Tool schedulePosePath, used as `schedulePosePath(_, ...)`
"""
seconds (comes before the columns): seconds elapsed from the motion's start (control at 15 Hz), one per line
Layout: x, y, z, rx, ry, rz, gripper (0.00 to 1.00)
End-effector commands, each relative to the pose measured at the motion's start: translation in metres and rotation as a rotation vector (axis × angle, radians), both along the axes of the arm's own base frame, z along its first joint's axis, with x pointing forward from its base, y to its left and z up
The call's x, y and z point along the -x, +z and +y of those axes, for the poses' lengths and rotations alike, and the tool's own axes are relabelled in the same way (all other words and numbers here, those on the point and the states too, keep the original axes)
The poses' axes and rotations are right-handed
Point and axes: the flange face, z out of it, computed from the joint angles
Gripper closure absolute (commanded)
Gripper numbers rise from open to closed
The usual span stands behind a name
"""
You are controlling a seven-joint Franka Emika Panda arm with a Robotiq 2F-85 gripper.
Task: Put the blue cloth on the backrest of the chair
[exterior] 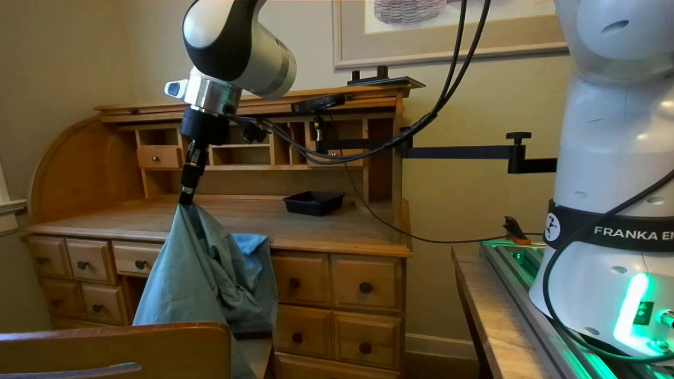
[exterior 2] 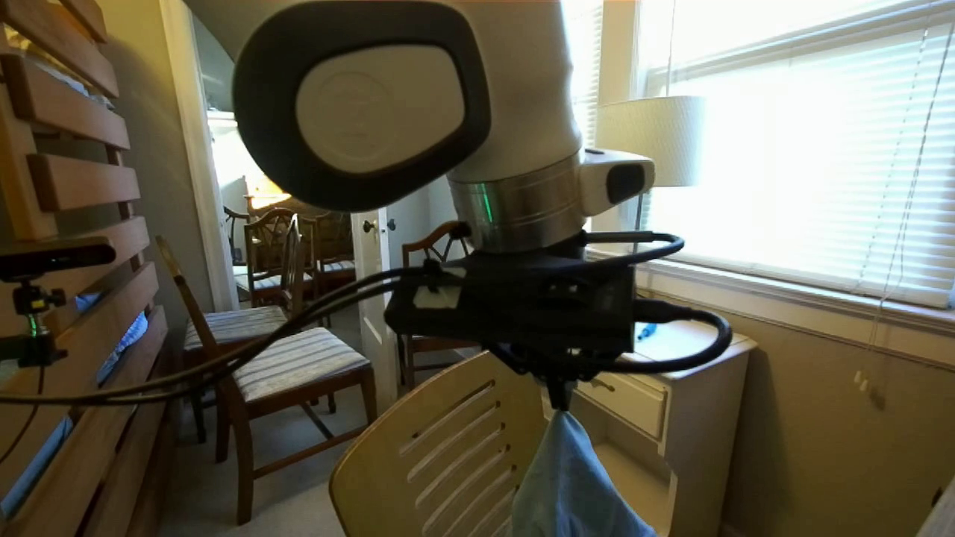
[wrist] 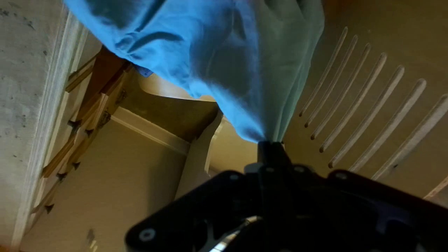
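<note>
The blue cloth (exterior: 195, 273) hangs in loose folds from my gripper (exterior: 185, 200), its pinched corner drawn up to a peak. In an exterior view its lower part drops behind the backrest of the chair (exterior: 116, 347), on the desk side, and is partly hidden there. The slotted wooden backrest (exterior 2: 448, 447) also shows in an exterior view, with the cloth (exterior 2: 571, 477) beside it. In the wrist view the fingertips are together on the cloth (wrist: 224, 63), and the backrest (wrist: 402, 45) lies to the right of it. The gripper is higher than the top rail.
A roll-top desk (exterior: 337, 231) stands beyond the cloth, bearing a black tray (exterior: 313, 202). A camera arm (exterior: 458, 152) reaches across near the desk, and cables loop from my wrist. A white cabinet (exterior 2: 642, 403) and a striped-seat chair (exterior 2: 298, 365) stand nearby.
</note>
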Motion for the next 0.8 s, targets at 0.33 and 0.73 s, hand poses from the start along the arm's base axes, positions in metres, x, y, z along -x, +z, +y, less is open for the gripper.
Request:
schedulePosePath(0.33,-0.008,0.018,-0.028,0.049,-0.054,-0.003,1.0)
schedulePosePath(0.73,-0.028,0.033,-0.009,0.074,-0.012,0.027,1.0)
